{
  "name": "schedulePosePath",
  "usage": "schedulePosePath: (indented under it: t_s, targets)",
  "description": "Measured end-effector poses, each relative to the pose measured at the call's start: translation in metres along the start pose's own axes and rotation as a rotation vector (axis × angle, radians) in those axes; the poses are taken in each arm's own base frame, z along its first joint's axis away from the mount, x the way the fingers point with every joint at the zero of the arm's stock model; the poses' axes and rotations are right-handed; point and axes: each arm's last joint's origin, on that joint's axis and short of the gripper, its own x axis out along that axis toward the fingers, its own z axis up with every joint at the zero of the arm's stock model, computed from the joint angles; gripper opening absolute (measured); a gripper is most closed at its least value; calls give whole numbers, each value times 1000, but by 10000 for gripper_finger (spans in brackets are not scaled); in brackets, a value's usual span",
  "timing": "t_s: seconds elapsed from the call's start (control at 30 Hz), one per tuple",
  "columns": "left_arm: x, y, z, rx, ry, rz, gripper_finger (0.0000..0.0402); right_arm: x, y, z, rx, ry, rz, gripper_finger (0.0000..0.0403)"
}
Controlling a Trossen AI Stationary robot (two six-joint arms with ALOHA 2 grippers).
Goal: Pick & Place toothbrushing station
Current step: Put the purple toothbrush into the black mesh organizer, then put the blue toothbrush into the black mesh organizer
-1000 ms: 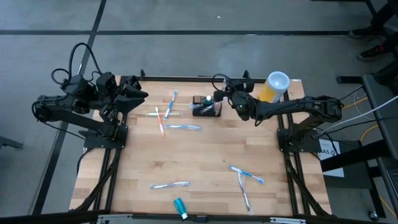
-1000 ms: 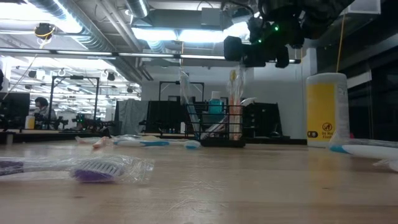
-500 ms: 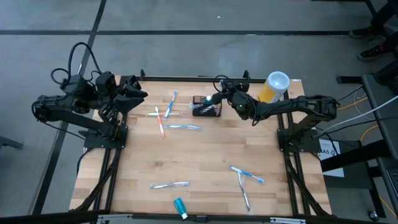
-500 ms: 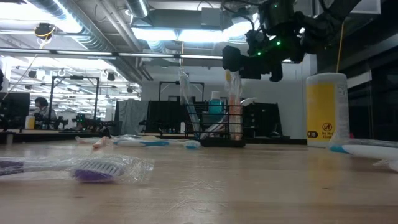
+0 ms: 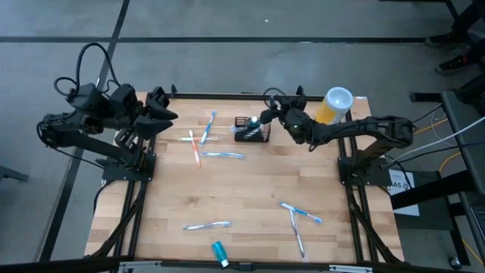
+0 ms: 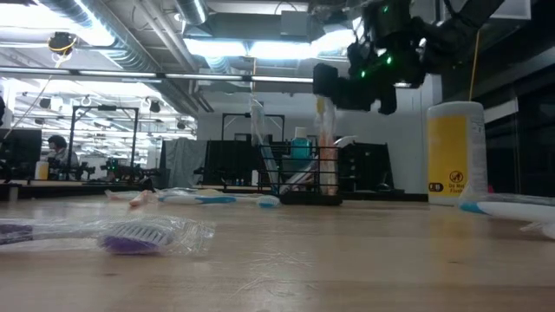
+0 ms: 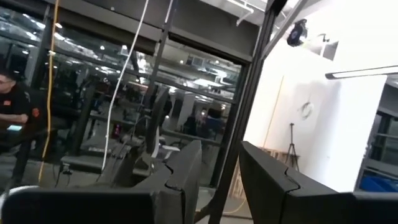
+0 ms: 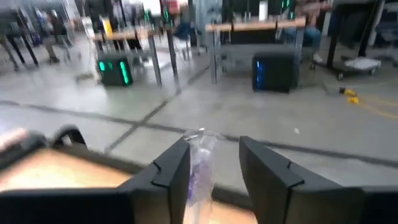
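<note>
Toothbrushing station (image 5: 252,129): one caddy; right pincer (image 5: 264,119) open above, one wrapped brush between fingers.

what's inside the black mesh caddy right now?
The black mesh caddy holds upright wrapped toothbrushes and a white-capped teal bottle. The right gripper hovers above with jaws apart. The caddy's bottom contents are hidden by mesh.

table (image 5: 250,197): pale wood, smooth | toothbrushing station (image 6: 300,176): black wire mesh | canister (image 6: 454,154): yellow plastic

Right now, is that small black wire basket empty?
No. The small black wire-mesh caddy holds several upright toothbrushes, standing above its rim in the low view.
</note>
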Motion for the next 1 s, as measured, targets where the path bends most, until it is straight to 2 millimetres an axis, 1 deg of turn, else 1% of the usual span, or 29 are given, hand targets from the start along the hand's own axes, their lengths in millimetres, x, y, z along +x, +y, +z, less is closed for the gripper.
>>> schedulePosePath:
  t_s: [0.1, 0.17, 0.27, 0.33, 0.4, 0.53, 0.6, 0.7, 0.77, 0.83, 0.93, 1.0]
  targets:
    - [-1, -1, 2, 17, -10, -7, 104, -13, 5, 37, 34, -100, -9, 153]
    - [-4, -2, 4, 29, -16, -9, 104, -22, 5, 56, 25, -137, 7, 155]
    - [-11, -3, 8, 56, -30, -11, 104, -43, 3, 82, 39, -186, 126, 156]
    - [-16, -4, 9, 71, -26, 0, 104, -60, 1, 93, 58, -158, 229, 154]
    - [-22, -4, 10, 85, -18, 21, 104, -75, -3, 91, 73, -45, 314, 151]
    - [-28, -4, 10, 112, -4, 50, 104, -100, -15, 81, 137, 178, 362, 144]
    - [-29, -4, 10, 123, -1, 52, 104, -113, -14, 76, 167, 252, 402, 141]
    - [-29, -4, 10, 132, 1, 54, 104, -134, -6, 71, 208, 313, 484, 139]
    - [-29, -4, 10, 131, 6, 56, 104, -148, -2, 64, 206, 400, 540, 139]
    - [-29, -3, 7, 130, 29, 69, 104, -161, -2, 51, 203, 572, 592, 139]
    - [-29, -1, 2, 114, 75, 104, 104, -183, 0, 28, 176, 893, 663, 138]
    - [-30, 0, 0, 107, 95, 119, 104, -198, 5, 17, 169, 1041, 699, 138]
